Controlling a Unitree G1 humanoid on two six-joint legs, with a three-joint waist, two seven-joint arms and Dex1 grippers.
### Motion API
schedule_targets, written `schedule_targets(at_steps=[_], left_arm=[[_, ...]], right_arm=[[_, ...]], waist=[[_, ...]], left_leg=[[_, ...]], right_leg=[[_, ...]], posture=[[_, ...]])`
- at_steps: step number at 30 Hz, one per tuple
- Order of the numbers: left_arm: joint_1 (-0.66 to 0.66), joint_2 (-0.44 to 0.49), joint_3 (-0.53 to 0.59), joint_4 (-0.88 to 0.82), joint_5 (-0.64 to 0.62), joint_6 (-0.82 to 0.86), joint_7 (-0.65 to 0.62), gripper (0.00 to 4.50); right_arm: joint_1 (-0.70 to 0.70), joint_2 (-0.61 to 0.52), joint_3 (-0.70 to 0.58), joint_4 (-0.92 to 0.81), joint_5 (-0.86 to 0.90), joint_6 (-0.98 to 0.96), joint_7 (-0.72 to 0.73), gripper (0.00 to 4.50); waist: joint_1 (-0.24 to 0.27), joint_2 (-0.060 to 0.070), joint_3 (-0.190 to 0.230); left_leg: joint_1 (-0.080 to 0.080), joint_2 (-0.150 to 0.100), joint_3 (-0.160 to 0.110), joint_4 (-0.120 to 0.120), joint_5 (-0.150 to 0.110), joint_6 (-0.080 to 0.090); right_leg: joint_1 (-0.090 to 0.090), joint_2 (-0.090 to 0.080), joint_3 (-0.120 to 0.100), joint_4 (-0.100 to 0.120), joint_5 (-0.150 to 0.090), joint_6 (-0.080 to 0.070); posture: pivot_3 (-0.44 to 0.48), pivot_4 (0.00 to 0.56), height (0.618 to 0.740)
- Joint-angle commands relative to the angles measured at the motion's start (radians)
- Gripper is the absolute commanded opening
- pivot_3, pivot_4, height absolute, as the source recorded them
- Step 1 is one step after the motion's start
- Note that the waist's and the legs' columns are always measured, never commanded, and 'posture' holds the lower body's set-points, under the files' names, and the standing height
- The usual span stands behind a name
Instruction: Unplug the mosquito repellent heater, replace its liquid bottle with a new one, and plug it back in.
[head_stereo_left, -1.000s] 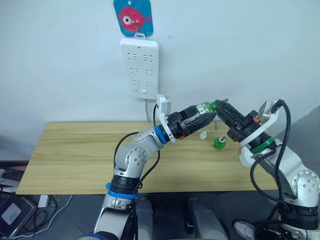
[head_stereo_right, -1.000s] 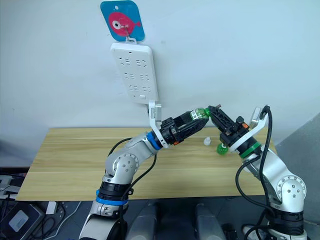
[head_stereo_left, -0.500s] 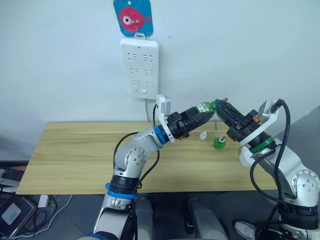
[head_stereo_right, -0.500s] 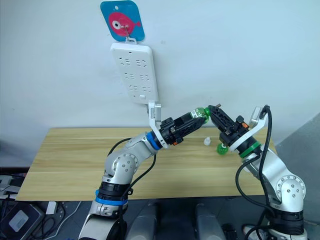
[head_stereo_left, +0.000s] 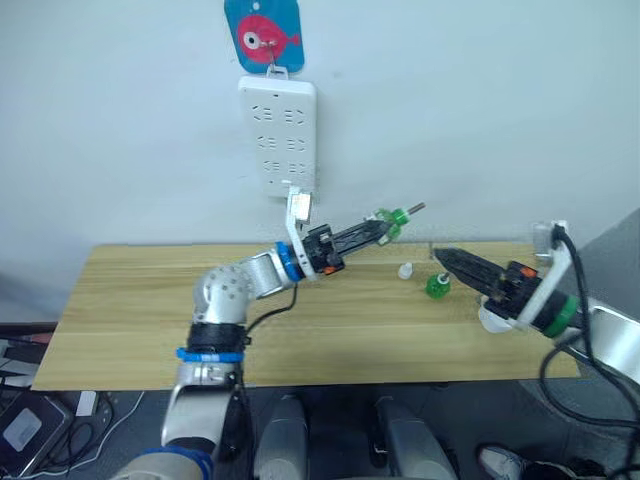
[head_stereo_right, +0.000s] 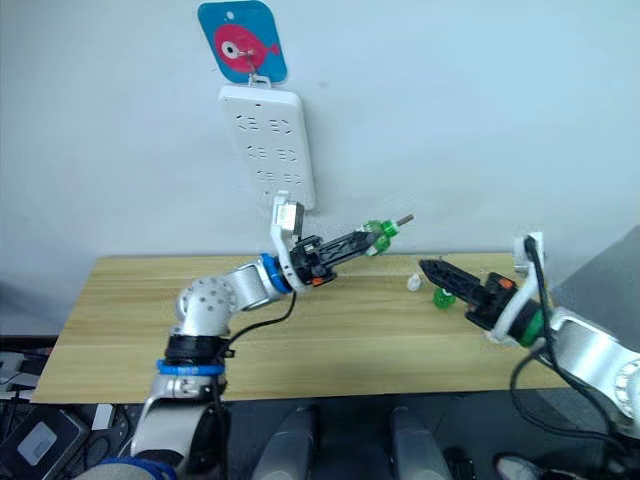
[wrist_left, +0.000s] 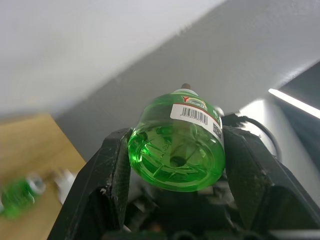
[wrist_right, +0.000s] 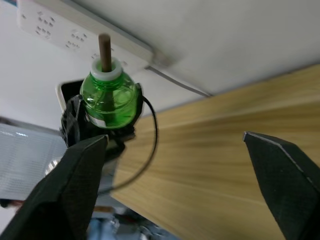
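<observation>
One green bottle (wrist_left: 176, 150), with a brown wick (wrist_right: 104, 51) standing out of its white neck, is clamped by its base between the fingers of the left gripper (head_stereo_left: 372, 231) and held in the air above the back of the tabletop (head_stereo_left: 140, 310), towards its right half. The right gripper (head_stereo_right: 432, 270) lies near the right edge, well apart from the bottle, with its fingers spread wide and nothing in them. A second green bottle (head_stereo_left: 437, 286) and a small white cap (head_stereo_left: 405, 270) stand on the tabletop near the back right corner, between the two grippers. The heater cannot be made out with certainty. A white strip (head_stereo_left: 277, 135) hangs on the wall above the back edge, all its sockets seemingly free.

The held bottle appears uncapped, so it is best kept wick-up and level while the heater is brought over it. The wick should be lined up with the heater's opening before any turning, and the left grip kept firm.
</observation>
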Motion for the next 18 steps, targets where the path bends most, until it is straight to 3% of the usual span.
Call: schedule_targets(at_steps=[1, 6, 8, 13, 18], left_arm=[[-0.031, 0.058, -0.058, -0.013, 0.012, 0.017, -0.150, 2.41], [-0.032, 0.135, -0.157, -0.042, 0.098, -0.056, -0.308, 2.41], [-0.043, 0.158, -0.180, -0.029, 0.122, -0.070, -0.355, 2.41], [-0.049, 0.145, -0.171, -0.013, 0.140, -0.079, -0.359, 2.41], [-0.011, 0.138, -0.165, -0.063, 0.139, -0.074, -0.341, 2.41]], right_arm=[[0.068, -0.135, -0.070, -0.015, -0.234, 0.071, 0.187, 4.44], [0.169, -0.285, 0.074, 0.066, -0.768, -0.032, 0.392, 4.44], [0.096, -0.265, 0.181, 0.139, -0.905, -0.059, 0.415, 4.44], [-0.081, -0.197, 0.341, 0.305, -1.143, -0.080, 0.503, 4.44], [-0.194, -0.136, 0.377, 0.439, -1.251, -0.028, 0.556, 4.44]], waist=[[0.000, 0.000, 0.000], [0.000, -0.001, 0.000], [-0.006, -0.002, 0.001], [-0.025, -0.002, 0.002], [-0.024, -0.002, 0.003]], left_leg=[[0.000, 0.000, 0.000, 0.000, 0.000, 0.000], [0.003, 0.000, 0.001, 0.000, 0.000, 0.000], [0.003, 0.000, 0.002, 0.000, 0.000, 0.000], [0.003, 0.000, 0.004, 0.000, 0.000, 0.000], [0.003, 0.001, 0.004, -0.001, 0.000, 0.000]], right_leg=[[0.000, 0.000, 0.000, 0.000, 0.000, 0.000], [0.001, 0.000, 0.001, 0.000, 0.000, 0.001], [0.001, 0.000, 0.002, -0.001, 0.000, 0.001], [0.001, 0.000, 0.004, -0.001, 0.001, 0.002], [0.001, 0.000, 0.003, -0.002, 0.001, 0.002]], posture=[[0.129, 0.237, 0.740], [0.094, 0.260, 0.740], [0.088, 0.269, 0.740], [0.100, 0.281, 0.740], [0.118, 0.288, 0.740]])
